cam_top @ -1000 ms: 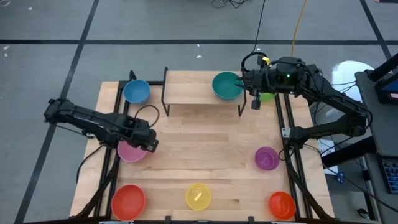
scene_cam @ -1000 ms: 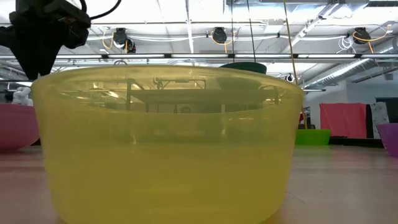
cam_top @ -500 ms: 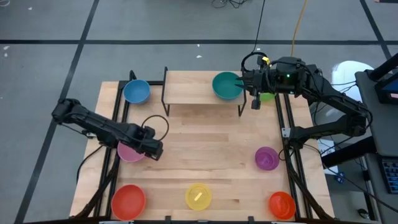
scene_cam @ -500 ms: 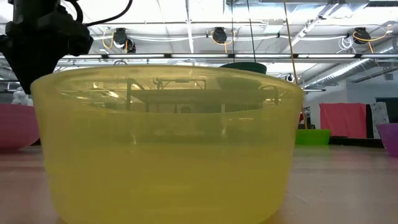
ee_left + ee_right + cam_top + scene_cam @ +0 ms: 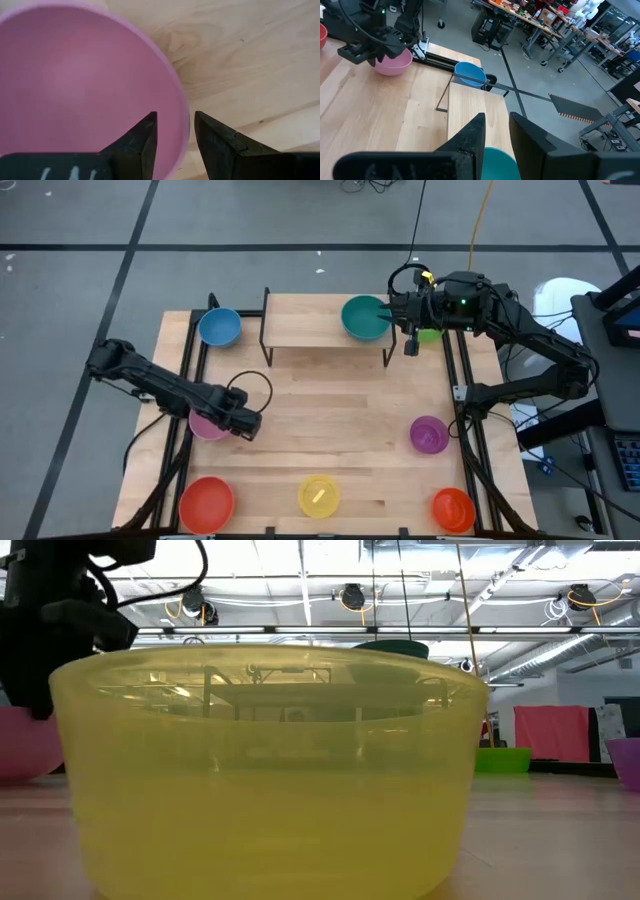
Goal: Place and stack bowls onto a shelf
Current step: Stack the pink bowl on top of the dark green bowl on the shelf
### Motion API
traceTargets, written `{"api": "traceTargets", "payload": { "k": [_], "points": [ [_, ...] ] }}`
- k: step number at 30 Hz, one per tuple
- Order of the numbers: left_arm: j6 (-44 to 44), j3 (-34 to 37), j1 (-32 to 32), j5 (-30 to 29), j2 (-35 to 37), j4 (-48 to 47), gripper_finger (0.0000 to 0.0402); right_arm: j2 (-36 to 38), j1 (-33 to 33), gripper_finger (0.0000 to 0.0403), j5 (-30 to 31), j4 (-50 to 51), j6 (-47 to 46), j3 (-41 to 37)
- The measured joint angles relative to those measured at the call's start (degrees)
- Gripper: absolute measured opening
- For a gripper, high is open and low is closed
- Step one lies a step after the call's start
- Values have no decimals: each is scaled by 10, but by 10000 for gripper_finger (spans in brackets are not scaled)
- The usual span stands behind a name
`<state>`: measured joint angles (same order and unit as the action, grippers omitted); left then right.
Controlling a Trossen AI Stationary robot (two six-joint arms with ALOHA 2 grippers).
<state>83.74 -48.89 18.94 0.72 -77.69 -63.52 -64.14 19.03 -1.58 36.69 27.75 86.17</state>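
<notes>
My left gripper [image 5: 241, 423] [image 5: 175, 131] is open and low over the pink bowl [image 5: 205, 424] [image 5: 75, 90], which rests on the tabletop near the left edge. One finger stands inside the bowl's right rim [image 5: 183, 125] and one outside; I see no touch. My right gripper [image 5: 397, 316] [image 5: 497, 131] is at the right end of the shelf [image 5: 310, 322], part open above the teal bowl [image 5: 362, 318], which sits on the board. The blue bowl [image 5: 219, 327] stands left of the shelf, and the green bowl [image 5: 431, 335] is half hidden under the right arm. My right gripper is over the teal bowl's right rim [image 5: 496, 161], with nothing between the two fingers. It comes from the table's right, slanting down. The bowl's base is on the shelf board.
The purple bowl [image 5: 429, 434] stands near the right edge. Along the near edge are the red bowl [image 5: 206, 502], the yellow bowl [image 5: 319, 496] [image 5: 270, 770], which fills the low view, and the orange bowl [image 5: 453, 508]. The shelf's left and middle are bare wood.
My left gripper has moved a little toward the near edge and gone down onto the pink bowl's right rim. The pink bowl has stayed where it was.
</notes>
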Motion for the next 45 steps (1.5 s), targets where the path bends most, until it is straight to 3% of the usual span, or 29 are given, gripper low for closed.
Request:
{"api": "traceTargets", "payload": {
  "k": [6, 17, 20, 24, 29, 36, 45],
  "points": [
    [0, 39, 0, 13, 0, 57, 136, 0, 0, 82, 0, 0, 0, 0],
    [-24, 68, 0, 14, 0, 66, 132, 0, 0, 82, 0, 0, 0, 0],
    [-23, 75, 0, 27, 0, 66, 100, 0, 0, 82, 0, 0, 0, 0],
    [-33, 76, 0, 39, 0, 66, 20, 0, 0, 82, 0, 0, 0, 0],
    [-78, 70, -9, 62, 0, 60, 7, 0, 0, 82, 0, -2, 0, 0],
    [-174, -28, -49, 61, 0, -31, 4, 0, 0, 82, 0, -28, 0, 0],
    [-322, -263, -108, -53, 0, -175, 4, 0, 0, 82, 0, -26, 0, 0]
  ]
}}
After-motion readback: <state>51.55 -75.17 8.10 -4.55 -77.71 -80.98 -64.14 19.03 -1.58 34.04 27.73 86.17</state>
